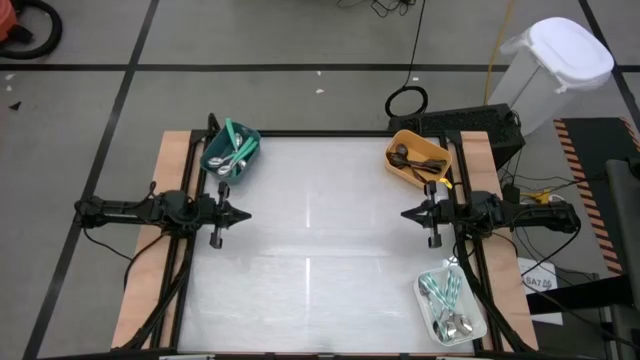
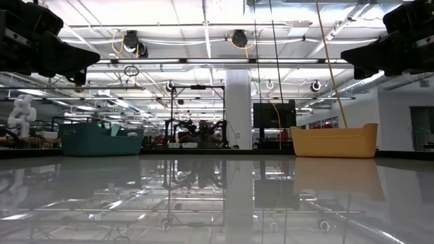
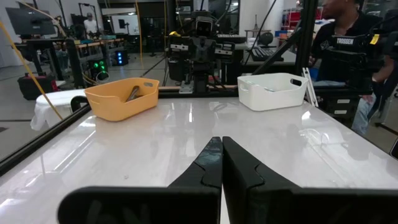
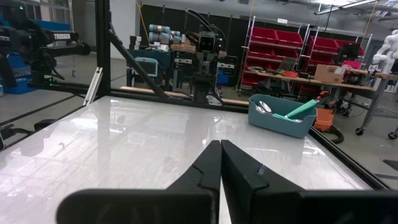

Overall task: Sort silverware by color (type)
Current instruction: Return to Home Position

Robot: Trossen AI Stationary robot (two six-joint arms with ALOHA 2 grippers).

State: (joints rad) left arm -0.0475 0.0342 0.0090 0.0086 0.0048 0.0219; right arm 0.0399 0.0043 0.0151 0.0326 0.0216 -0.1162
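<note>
High view: left arm (image 1: pixel 150 210), right arm (image 1: pixel 505 213) face inward over table (image 1: pixel 320 190); jaws closed, empty.

silverware (image 1: pixel 237 143) lies in three bins (image 1: pixel 254 150) on table (image 1: pixel 320 250).

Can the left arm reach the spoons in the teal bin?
Probably yes: the spoons lie in the open-topped teal bin close by the left gripper, nothing between. Shut now, it must open first.

Glossy white tabletop (image 1: pixel 310 260) wide open through the middle. Teal plastic bin (image 1: pixel 250 136), orange plastic bin (image 1: pixel 432 146), white plastic bin (image 1: pixel 424 300) sit at its edges.
</note>
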